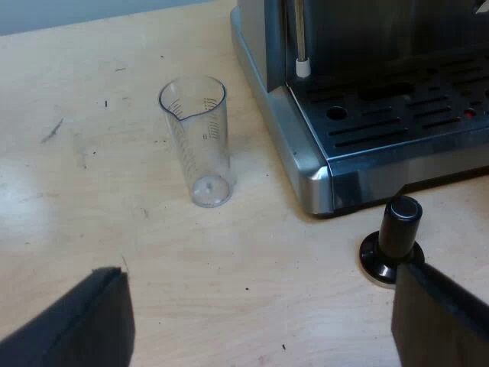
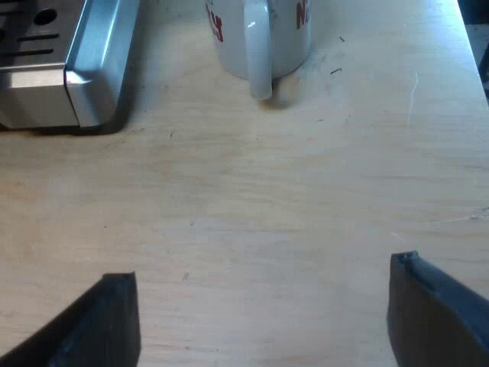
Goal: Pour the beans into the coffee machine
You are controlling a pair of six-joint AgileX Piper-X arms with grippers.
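A clear measuring glass (image 1: 199, 140) stands upright on the wooden table beside the espresso machine (image 1: 367, 99); I see no beans inside it. My left gripper (image 1: 260, 321) hovers above the table short of the glass, open, with nothing between its black fingers (image 1: 84, 325). A tamper with a black knob (image 1: 395, 238) stands on the table at the machine's drip-tray corner, close to one left finger. My right gripper (image 2: 263, 317) is open over bare wood, with a white mug (image 2: 260, 38) bearing red lettering beyond it.
The machine's metal drip tray (image 1: 405, 126) with slotted grate juts out toward the tamper, and a steam wand with a white tip (image 1: 302, 67) hangs above it. A corner of the machine's base (image 2: 84, 69) lies near the mug. The table's edge (image 2: 470, 46) runs past the mug.
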